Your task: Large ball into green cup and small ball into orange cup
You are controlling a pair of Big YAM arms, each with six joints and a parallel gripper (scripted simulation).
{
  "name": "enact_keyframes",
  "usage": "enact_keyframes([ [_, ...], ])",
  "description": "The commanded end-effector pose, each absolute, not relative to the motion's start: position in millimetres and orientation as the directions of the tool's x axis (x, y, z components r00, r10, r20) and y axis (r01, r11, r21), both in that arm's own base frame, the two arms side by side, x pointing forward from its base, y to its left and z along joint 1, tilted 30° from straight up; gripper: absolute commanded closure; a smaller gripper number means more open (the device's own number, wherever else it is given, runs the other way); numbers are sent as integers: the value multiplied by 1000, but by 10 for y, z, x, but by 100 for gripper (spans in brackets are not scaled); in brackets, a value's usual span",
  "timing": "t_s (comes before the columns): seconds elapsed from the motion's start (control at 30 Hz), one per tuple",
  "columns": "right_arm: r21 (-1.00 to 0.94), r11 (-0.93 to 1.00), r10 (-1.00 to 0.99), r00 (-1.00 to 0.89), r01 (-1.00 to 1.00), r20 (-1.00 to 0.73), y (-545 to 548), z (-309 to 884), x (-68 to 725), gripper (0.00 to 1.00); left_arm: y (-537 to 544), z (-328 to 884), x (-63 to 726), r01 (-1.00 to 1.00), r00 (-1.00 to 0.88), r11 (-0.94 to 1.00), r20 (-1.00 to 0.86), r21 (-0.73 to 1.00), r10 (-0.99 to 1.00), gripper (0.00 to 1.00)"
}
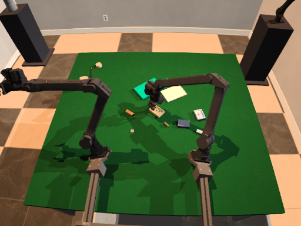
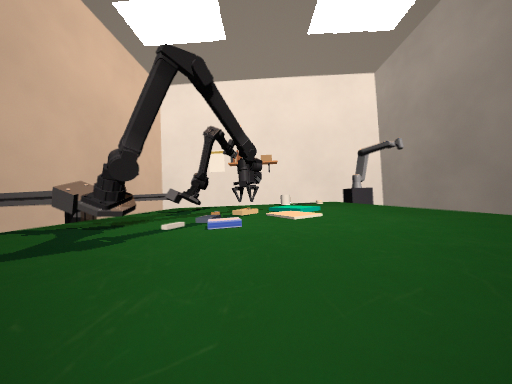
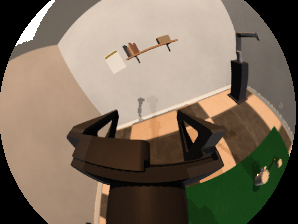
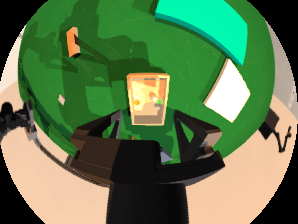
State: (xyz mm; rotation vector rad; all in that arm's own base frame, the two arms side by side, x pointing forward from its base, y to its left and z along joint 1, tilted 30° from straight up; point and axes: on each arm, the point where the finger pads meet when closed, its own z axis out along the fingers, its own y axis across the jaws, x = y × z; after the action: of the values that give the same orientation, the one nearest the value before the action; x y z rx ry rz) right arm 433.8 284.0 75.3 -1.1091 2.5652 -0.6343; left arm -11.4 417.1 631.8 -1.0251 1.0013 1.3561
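Jaws on both arms are standing open, with nothing between them. The wooden puzzle (image 1: 156,111) (image 2: 245,212) (image 4: 148,121) is lying flat on the green table (image 1: 147,188) (image 2: 280,300) (image 3: 225,200) (image 4: 107,30), near its middle. A green spot and an orange spot are showing inside it; which of these are cups, and where the balls are sitting, I cannot tell. Right gripper (image 1: 151,106) (image 2: 245,194) (image 4: 148,120) is hanging above the puzzle, fingers pointing down, apart from it.

Nearby, an orange cylinder (image 1: 129,112) (image 4: 73,42) is lying on one side of the puzzle, and a smaller orange piece (image 1: 166,124) is lying on another. A teal slab (image 1: 142,92) (image 2: 300,208) (image 4: 205,22) and a cream sheet (image 1: 174,93) (image 2: 295,215) (image 4: 229,92) are resting beyond the puzzle from the arm bases. A dark box (image 1: 183,123), a blue-edged box (image 1: 199,115) (image 2: 224,223) and a small white block (image 1: 199,131) (image 2: 173,226) are grouping toward the right arm. A small pale square (image 1: 131,130) (image 4: 61,99) is lying between the arms.

Farther out, the left gripper (image 1: 2,88) (image 3: 147,113) is hovering past the table's edge, well apart from the puzzle.
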Motion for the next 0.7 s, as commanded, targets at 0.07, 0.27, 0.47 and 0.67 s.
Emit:
enact_keyframes([
  [0.07,-492,611,-734,-676,-620,-60,2711,549,4421,13,4098,6401,-173,-999,-13,-43,-954,0,299,0],
  [0.27,-492,611,-734,-676,-620,-60,2671,437,4470,13,4098,6401,-173,-999,-13,-43,-954,0,299,0],
  [0.47,-492,611,-734,-676,-620,-60,2646,367,4501,13,4098,6401,-173,-999,-13,-43,-954,0,299,0],
  [0.67,-492,611,-734,-676,-620,-59,2616,281,4539,13,4098,6401,-173,-999,-13,-43,-954,0,299,0],
])
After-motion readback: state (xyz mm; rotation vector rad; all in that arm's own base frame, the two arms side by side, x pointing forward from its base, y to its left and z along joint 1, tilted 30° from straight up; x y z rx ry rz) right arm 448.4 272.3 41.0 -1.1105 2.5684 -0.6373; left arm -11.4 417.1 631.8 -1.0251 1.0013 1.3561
